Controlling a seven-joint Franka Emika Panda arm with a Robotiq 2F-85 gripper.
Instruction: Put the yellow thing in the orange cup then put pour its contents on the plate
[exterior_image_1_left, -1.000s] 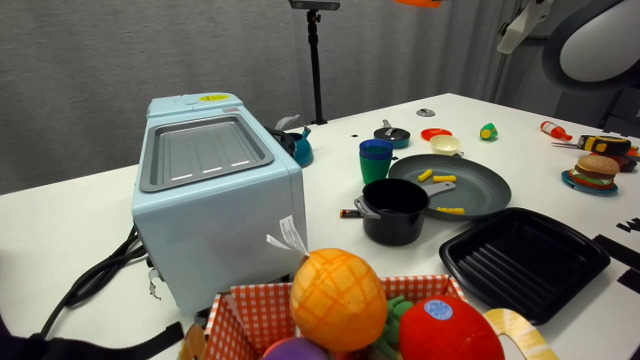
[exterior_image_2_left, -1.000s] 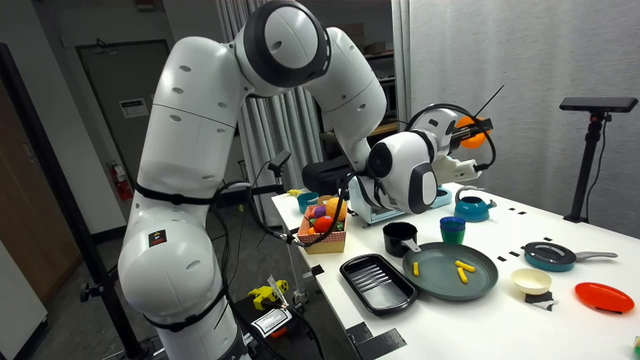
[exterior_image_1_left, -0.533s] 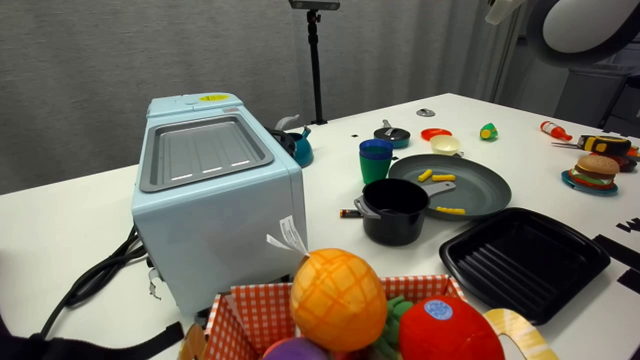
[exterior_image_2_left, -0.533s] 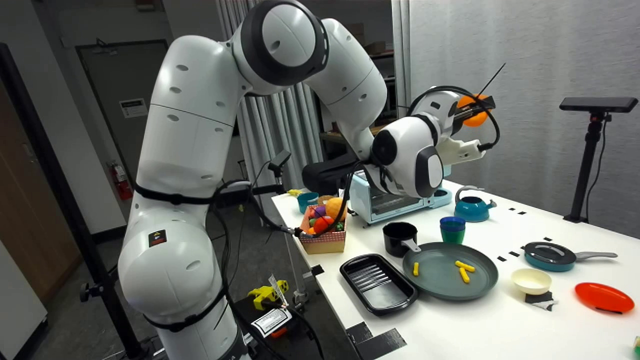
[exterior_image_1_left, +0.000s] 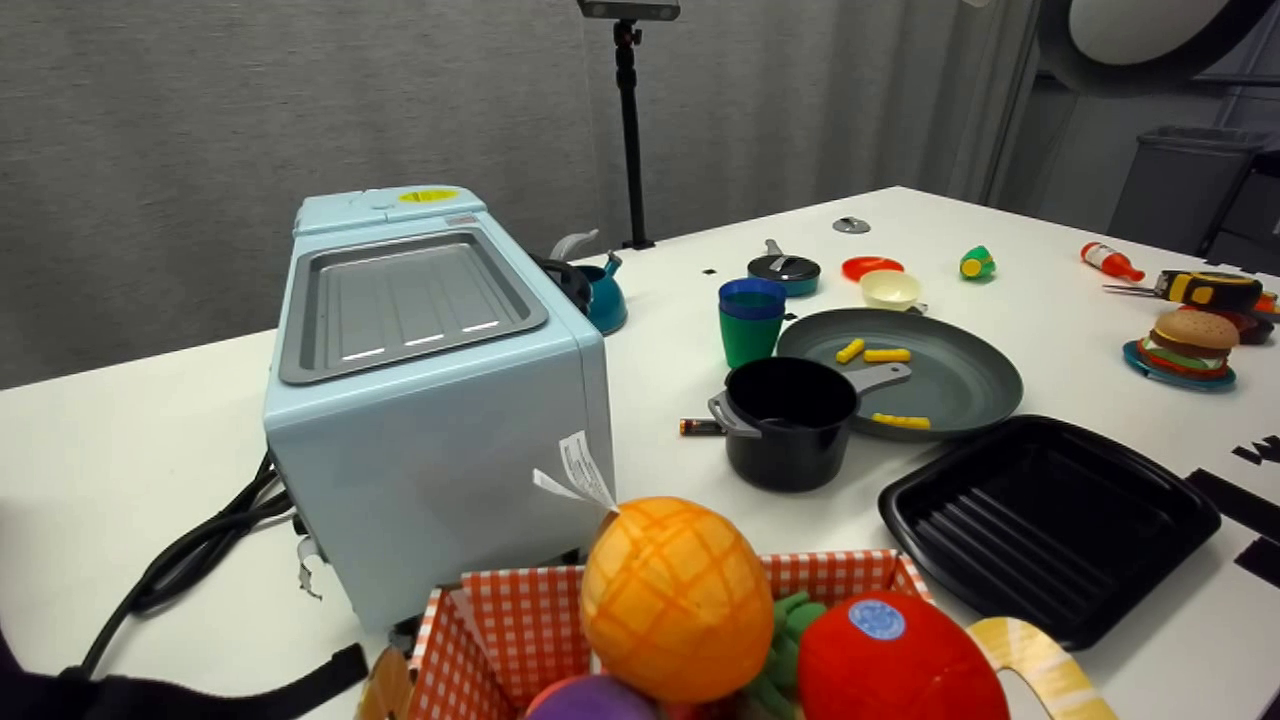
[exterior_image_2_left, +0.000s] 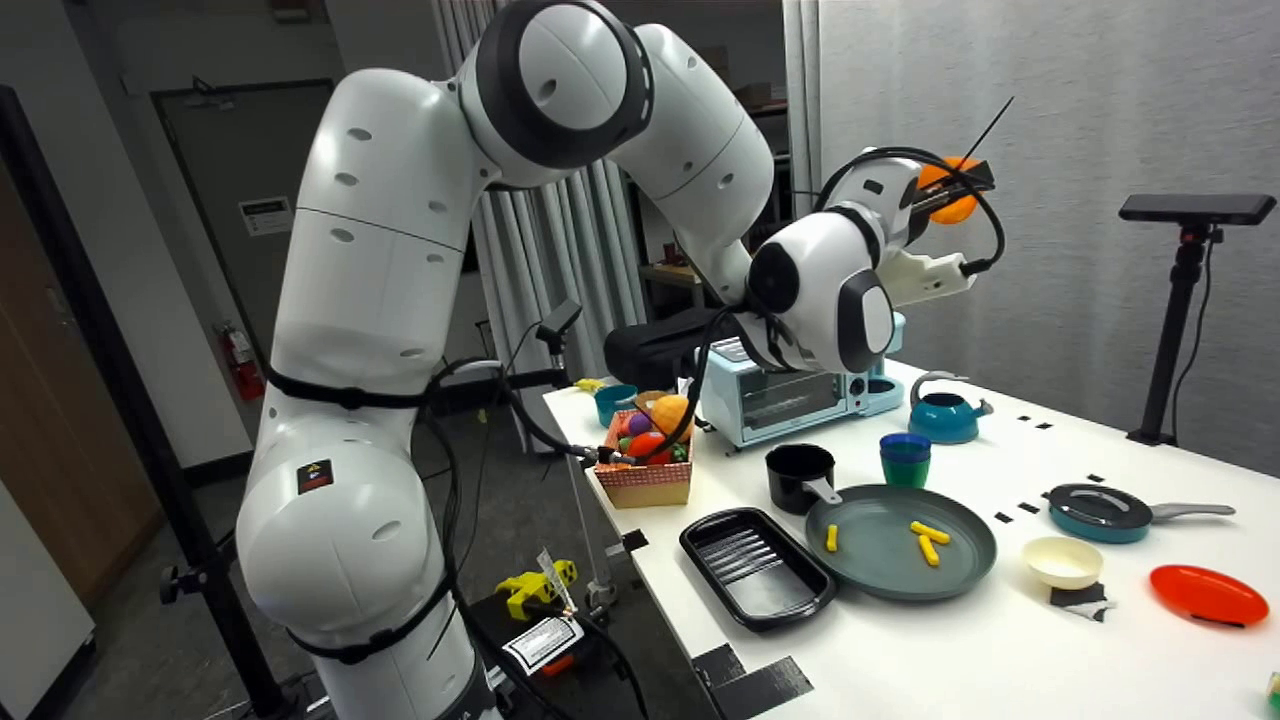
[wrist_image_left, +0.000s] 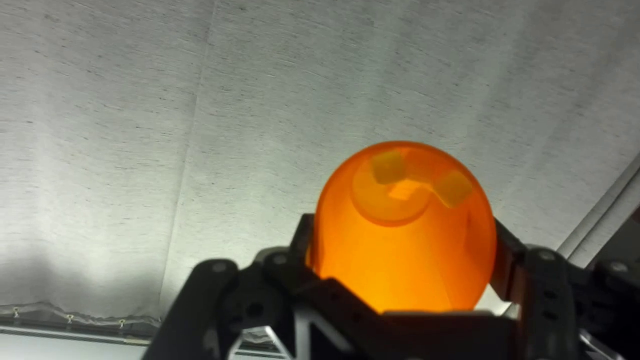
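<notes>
My gripper (wrist_image_left: 404, 250) is shut on the orange cup (wrist_image_left: 395, 265) in the wrist view, with a dark finger on each side of it. Two dull yellow pieces (wrist_image_left: 389, 168) show in the cup near its base ring. In an exterior view the gripper (exterior_image_2_left: 945, 197) holds the orange cup (exterior_image_2_left: 958, 210) high above the table; the cup is partly hidden by the fingers. The dark grey plate (exterior_image_2_left: 870, 575) lies far below and also shows in an exterior view (exterior_image_1_left: 960, 385). Three yellow pieces (exterior_image_1_left: 888, 356) lie on it, and they also show in an exterior view (exterior_image_2_left: 929, 550).
A black pot (exterior_image_1_left: 790, 455) stands at the plate's edge, its handle over the rim. A black ridged tray (exterior_image_1_left: 1050, 520) and a blue-green cup (exterior_image_1_left: 752, 335) flank the plate. A light blue toaster oven (exterior_image_1_left: 440, 490) stands behind. A camera stand (exterior_image_2_left: 1180, 340) rises at the far edge.
My gripper has risen with the orange cup in it. The cup has left the top of an exterior view. The yellow pieces on the plate look almost unchanged.
</notes>
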